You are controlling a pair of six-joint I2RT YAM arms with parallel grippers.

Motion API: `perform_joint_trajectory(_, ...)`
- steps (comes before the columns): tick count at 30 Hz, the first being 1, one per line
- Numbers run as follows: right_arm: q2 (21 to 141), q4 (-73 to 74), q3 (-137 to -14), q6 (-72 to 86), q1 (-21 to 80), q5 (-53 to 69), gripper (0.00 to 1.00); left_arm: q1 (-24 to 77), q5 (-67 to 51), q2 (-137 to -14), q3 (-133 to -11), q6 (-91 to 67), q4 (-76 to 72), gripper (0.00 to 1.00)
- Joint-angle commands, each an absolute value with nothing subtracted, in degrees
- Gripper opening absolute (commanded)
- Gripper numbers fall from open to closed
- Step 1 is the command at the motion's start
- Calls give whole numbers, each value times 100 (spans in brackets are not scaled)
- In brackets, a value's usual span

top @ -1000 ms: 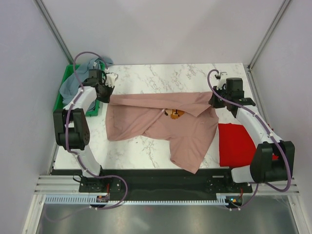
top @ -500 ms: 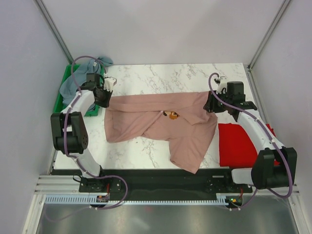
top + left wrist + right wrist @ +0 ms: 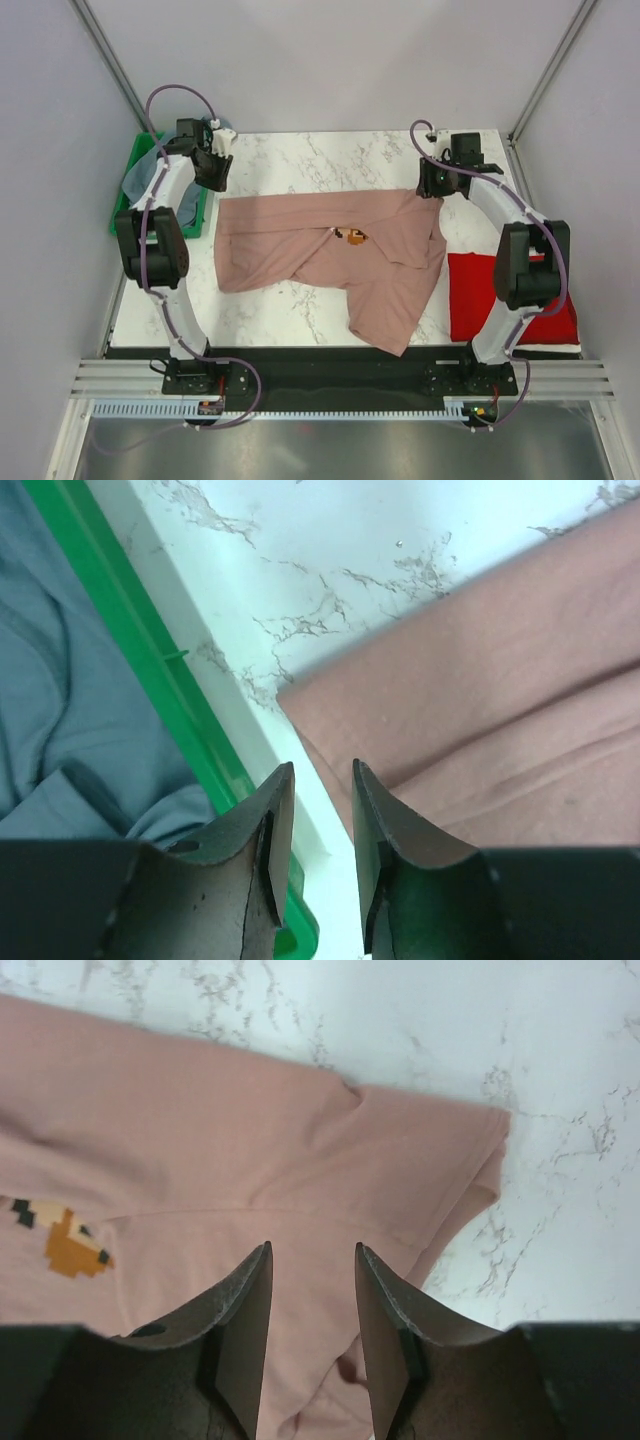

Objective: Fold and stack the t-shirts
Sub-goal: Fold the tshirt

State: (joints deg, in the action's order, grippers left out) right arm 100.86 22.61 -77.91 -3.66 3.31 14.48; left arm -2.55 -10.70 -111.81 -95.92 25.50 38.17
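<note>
While L gripper & R gripper gape empty, R arm half-hides red tee.

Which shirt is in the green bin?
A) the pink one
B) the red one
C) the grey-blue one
C: the grey-blue shirt lies bunched inside the green bin, while the pink shirt and the red shirt lie out on the table.
</note>
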Motion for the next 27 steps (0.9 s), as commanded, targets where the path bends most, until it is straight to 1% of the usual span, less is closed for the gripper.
perform_joint_trajectory(1, 10624, 2057, -8480, -668, 89, 1309, 47, -273, -1143, -11671, -10212, 2268, 4368, 37)
perform_joint_trajectory(4, 11178, 2074, -9034, -686, 18, 1266, 48, -281, -1081, -11996, -10590, 2206, 4491, 37)
perform_joint_trajectory(5, 11293, 2074, -9261, -677, -156, 1266, 48, -281, -1081, -12041, -10634, 2223, 4509, 37)
perform_joint_trajectory(14, 12497, 2399, -10396, -756, -351, 1415, 49, -272, -949, -12427, -10960, 2223, 4500, 37)
perform_joint_trajectory(21, 12893, 2557, -10538, -861, -369, 1512, 49, -272, -774, -12559, -10986, 2294, 4509, 37)
perform_joint_trajectory(27, 12885, 2672, -10450, -931, -404, 1477, 49, -272, -651, -12630, -11065, 2364, 4500, 37)
